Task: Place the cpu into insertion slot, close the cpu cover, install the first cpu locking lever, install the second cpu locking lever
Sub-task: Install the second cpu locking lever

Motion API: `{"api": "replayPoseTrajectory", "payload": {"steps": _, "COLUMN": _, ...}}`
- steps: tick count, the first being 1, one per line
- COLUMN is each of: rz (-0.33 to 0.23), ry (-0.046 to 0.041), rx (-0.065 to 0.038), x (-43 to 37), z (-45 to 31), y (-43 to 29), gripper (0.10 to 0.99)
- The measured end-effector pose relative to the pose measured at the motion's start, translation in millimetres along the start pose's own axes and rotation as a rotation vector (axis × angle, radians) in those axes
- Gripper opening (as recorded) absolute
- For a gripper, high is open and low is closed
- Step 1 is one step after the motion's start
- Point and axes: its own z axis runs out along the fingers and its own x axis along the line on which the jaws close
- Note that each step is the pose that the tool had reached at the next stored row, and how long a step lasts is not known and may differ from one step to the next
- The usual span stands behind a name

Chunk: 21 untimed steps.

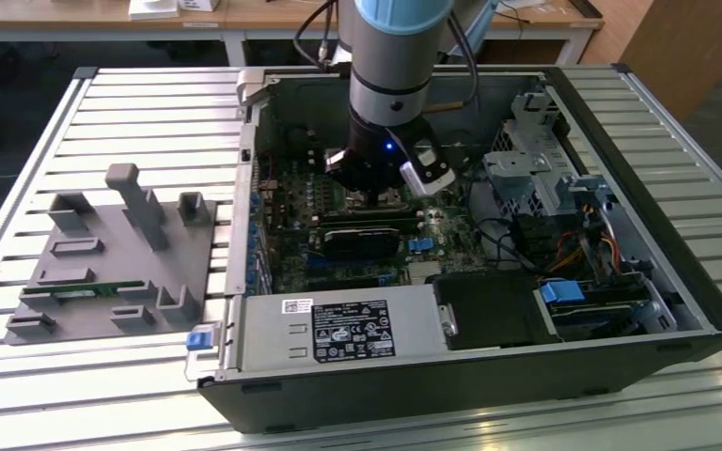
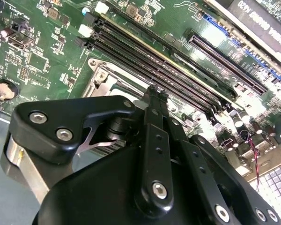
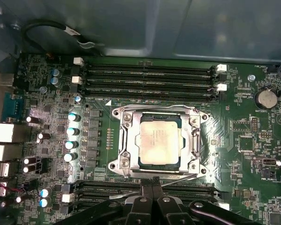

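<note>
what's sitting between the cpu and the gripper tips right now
In the first wrist view, the cpu lies in the insertion slot. Between it and the gripper run the silvery frame edge and a thin metal lever.

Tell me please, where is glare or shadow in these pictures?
In the first wrist view, the cpu and cpu cover shine brightly; in the second wrist view, the gripper is dark and close; in the exterior view, the computer case interior is shadowed.

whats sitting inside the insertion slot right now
In the first wrist view the cpu lies inside the insertion slot, with the cpu cover framing its silver top. The socket floor beneath the chip is covered.
</note>
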Motion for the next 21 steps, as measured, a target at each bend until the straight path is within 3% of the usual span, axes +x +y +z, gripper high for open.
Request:
{"api": "replayPoseTrajectory", "payload": {"steps": 4, "rz": 0.0, "ry": 0.0009, "rx": -0.001, "x": 0.1, "z": 2.4, "y": -0.5, "gripper": 0.106}}
{"api": "replayPoseTrajectory", "payload": {"steps": 10, "rz": 0.001, "ry": 0.0, "rx": -0.033, "x": 0.5, "z": 1.9, "y": -5.9, "gripper": 0.106}}
{"api": "replayPoseTrajectory", "payload": {"steps": 21, "rz": 0.001, "ry": -0.0006, "rx": -0.059, "x": 17.0, "z": 2.8, "y": -12.2, "gripper": 0.106}}
